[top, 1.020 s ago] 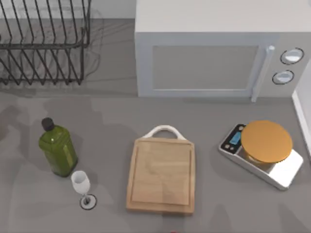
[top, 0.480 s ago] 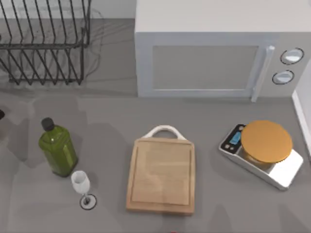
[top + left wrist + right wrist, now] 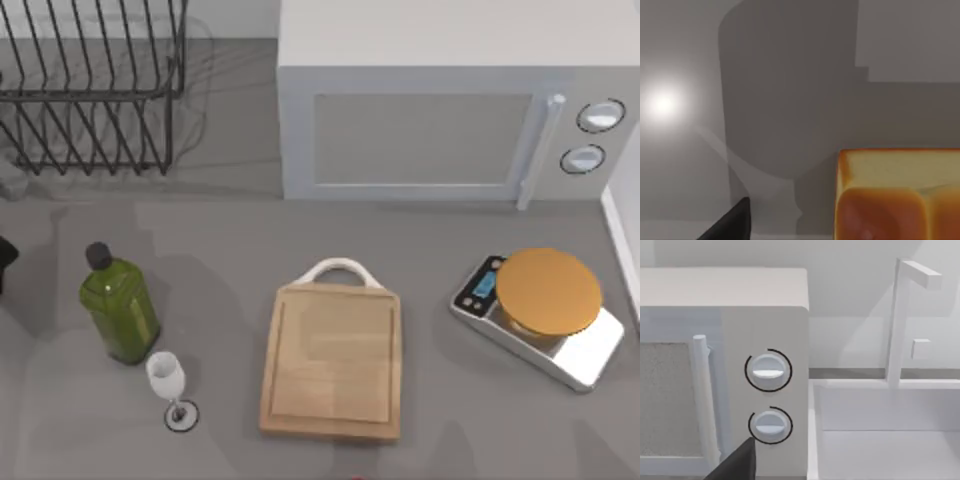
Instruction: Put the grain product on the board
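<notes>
The grain product (image 3: 897,195), a golden-orange bread-like chunk with a browner crust, lies close under my left wrist camera on the grey surface. My left gripper (image 3: 790,231) is open. Its one visible dark finger (image 3: 732,222) stands apart from the chunk without touching it. A dark bit of the left arm (image 3: 4,258) pokes in at the table's far left edge in the top view. The board (image 3: 333,360), light wood with a white loop handle, lies bare at the table's front centre. My right gripper (image 3: 800,472) is parked facing the microwave, one finger (image 3: 737,462) in sight.
A green bottle (image 3: 118,305) and a small wine glass (image 3: 168,385) stand left of the board. A silver scale with a tan disc (image 3: 548,292) sits to the right. A microwave (image 3: 440,110) and a wire dish rack (image 3: 90,90) line the back. A white sink (image 3: 885,430) lies beside the microwave.
A dark part of my left arm has come into the top view at the far left edge and shifted toward the front. Shadows on the table's left side moved with it. Nothing else moved.
</notes>
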{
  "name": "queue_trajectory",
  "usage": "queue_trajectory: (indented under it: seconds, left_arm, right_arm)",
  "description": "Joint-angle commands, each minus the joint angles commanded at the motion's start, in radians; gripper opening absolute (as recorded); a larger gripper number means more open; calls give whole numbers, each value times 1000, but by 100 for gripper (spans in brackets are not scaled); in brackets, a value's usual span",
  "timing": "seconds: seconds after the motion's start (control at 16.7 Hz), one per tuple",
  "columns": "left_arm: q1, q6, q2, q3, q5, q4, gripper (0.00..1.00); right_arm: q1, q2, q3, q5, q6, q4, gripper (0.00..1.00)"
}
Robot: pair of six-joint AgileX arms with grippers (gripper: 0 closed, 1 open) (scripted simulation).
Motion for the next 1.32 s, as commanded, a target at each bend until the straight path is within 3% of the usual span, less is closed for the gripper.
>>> queue_trajectory:
  seconds: [0.78, 1.32]
  left_arm:
    - [0, 0, 0, 0, 0, 0, 2]
    - [-4, -11, -30, 4, 15, -23, 0]
  right_arm:
    - [0, 0, 0, 0, 0, 0, 100]
    - [0, 0, 0, 0, 0, 0, 100]
